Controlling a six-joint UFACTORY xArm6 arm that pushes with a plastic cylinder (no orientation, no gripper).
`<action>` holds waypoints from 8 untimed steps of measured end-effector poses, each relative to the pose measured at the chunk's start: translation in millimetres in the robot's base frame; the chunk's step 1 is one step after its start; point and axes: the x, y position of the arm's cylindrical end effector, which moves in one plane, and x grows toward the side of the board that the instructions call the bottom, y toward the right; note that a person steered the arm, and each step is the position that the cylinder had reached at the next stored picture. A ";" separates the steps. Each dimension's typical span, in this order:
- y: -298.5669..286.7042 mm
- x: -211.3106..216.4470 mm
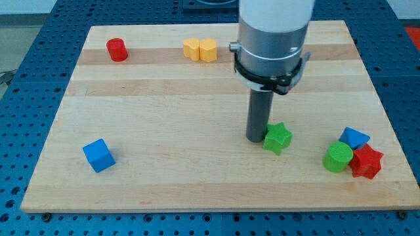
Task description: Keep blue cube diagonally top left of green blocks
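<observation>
Wooden board [197, 98]: pale, planked grain.
Tip [256, 139]: dark rod, no jaws, touching green star [277, 137].
Blue cube [98, 155]: matte, far left of star.
Green cylinder [338, 157]: right of star.

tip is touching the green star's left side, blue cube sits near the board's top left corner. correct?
Not quite. The camera view shows the blue cube near the board's bottom left corner, not the top left; the block near the top left is a red cylinder. The rest holds: my tip is against the left side of the green star.
</observation>
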 end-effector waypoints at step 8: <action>-155.6 8.8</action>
